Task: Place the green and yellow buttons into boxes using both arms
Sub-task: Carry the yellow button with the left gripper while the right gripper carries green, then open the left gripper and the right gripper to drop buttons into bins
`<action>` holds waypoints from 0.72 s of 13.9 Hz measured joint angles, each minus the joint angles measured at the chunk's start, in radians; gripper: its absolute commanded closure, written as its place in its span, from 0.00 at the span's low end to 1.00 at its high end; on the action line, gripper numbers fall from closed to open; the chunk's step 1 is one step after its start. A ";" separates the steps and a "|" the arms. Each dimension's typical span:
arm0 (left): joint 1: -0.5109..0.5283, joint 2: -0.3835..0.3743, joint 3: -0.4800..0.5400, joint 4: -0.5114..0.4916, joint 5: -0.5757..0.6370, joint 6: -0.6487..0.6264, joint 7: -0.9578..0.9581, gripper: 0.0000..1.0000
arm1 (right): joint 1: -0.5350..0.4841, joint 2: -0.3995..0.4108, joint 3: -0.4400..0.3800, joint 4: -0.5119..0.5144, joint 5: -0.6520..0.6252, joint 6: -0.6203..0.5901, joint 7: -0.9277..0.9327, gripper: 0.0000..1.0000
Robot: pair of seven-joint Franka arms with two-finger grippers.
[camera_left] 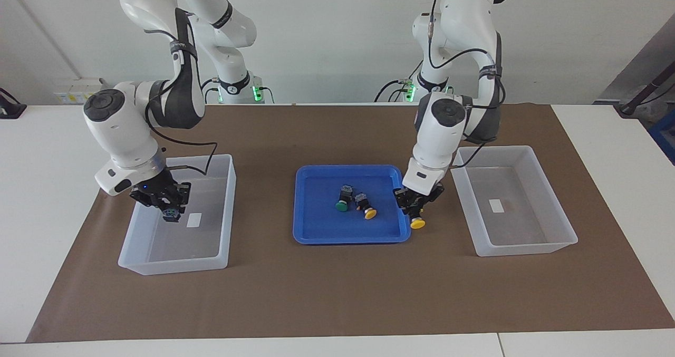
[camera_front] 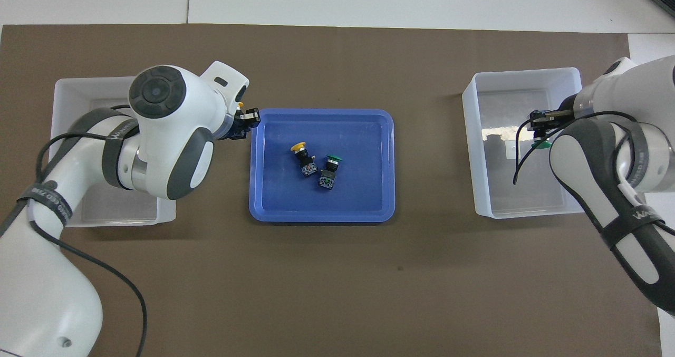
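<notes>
My right gripper point(camera_left: 169, 211) is shut on a green button point(camera_front: 541, 145) and hangs inside the mouth of the translucent box point(camera_left: 174, 264) at the right arm's end of the table. A yellow button point(camera_left: 417, 223) is lifted over the rim of the blue tray point(camera_left: 316, 233), on the side toward the other box point(camera_left: 527, 249), with my left gripper point(camera_left: 415, 205) shut on it. Two more buttons lie in the tray side by side, one green point(camera_left: 341, 205) and one yellow point(camera_left: 370, 213).
Both boxes hold only a small white label point(camera_left: 495, 205) on the floor. A brown mat point(camera_left: 337, 293) covers the table under the tray and boxes. The left arm's wrist covers part of its box point(camera_front: 105, 83) in the overhead view.
</notes>
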 measured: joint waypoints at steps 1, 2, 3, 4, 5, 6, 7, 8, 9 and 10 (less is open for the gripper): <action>0.033 -0.009 0.001 0.026 0.000 -0.034 0.014 1.00 | 0.001 0.002 0.002 -0.037 0.000 0.060 0.000 1.00; 0.068 -0.018 0.002 0.047 0.000 -0.068 0.041 1.00 | 0.001 0.006 0.004 -0.073 0.000 0.116 0.000 0.98; 0.100 -0.023 0.003 0.061 0.000 -0.097 0.075 1.00 | 0.001 0.012 0.004 -0.105 0.000 0.163 0.000 0.84; 0.131 -0.024 0.004 0.067 0.000 -0.116 0.117 1.00 | 0.000 0.019 0.004 -0.130 0.000 0.201 0.000 0.73; 0.163 -0.024 0.005 0.068 0.000 -0.128 0.163 1.00 | 0.000 0.026 0.003 -0.147 0.000 0.226 0.000 0.62; 0.194 -0.024 0.005 0.068 0.000 -0.142 0.212 1.00 | 0.000 0.032 0.003 -0.155 0.000 0.237 0.000 0.47; 0.224 -0.024 0.005 0.067 0.000 -0.153 0.267 1.00 | 0.000 0.034 0.003 -0.156 0.000 0.238 0.000 0.18; 0.252 -0.024 0.005 0.063 0.000 -0.158 0.322 1.00 | 0.000 0.035 0.003 -0.156 0.000 0.239 0.000 0.00; 0.278 -0.025 0.005 0.050 0.000 -0.157 0.370 1.00 | 0.000 0.035 0.003 -0.156 0.000 0.239 0.000 0.00; 0.298 -0.027 0.005 0.031 0.000 -0.153 0.410 1.00 | 0.000 0.034 0.003 -0.154 0.000 0.239 0.000 0.00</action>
